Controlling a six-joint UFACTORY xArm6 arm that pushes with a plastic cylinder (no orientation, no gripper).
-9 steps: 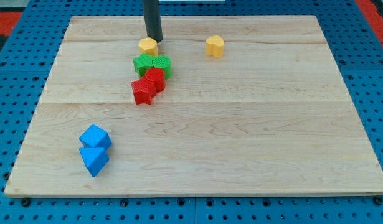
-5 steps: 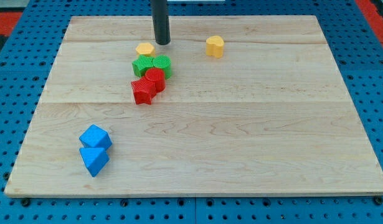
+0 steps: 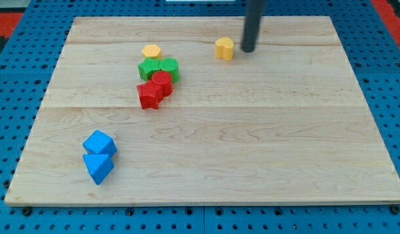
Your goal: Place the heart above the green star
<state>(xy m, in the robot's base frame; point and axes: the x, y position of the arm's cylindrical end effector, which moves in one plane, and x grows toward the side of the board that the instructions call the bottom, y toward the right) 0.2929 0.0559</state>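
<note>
The yellow heart [image 3: 224,48] lies near the view's top, right of centre. My tip [image 3: 248,50] stands just to its right, close beside it; contact cannot be told. The green star [image 3: 148,67] sits at the upper left of a cluster, with a green round block [image 3: 168,67] against its right side. A yellow hexagon [image 3: 151,51] lies just above the green star.
A red round block [image 3: 162,82] and a red star [image 3: 149,95] sit below the green pair, touching them. Two blue blocks [image 3: 98,156] lie together at the view's lower left. The wooden board [image 3: 265,143] rests on a blue pegboard.
My tip has moved from beside the yellow hexagon rightward to the right side of the yellow heart. The hexagon shifted slightly left early on. The other blocks have not moved.
</note>
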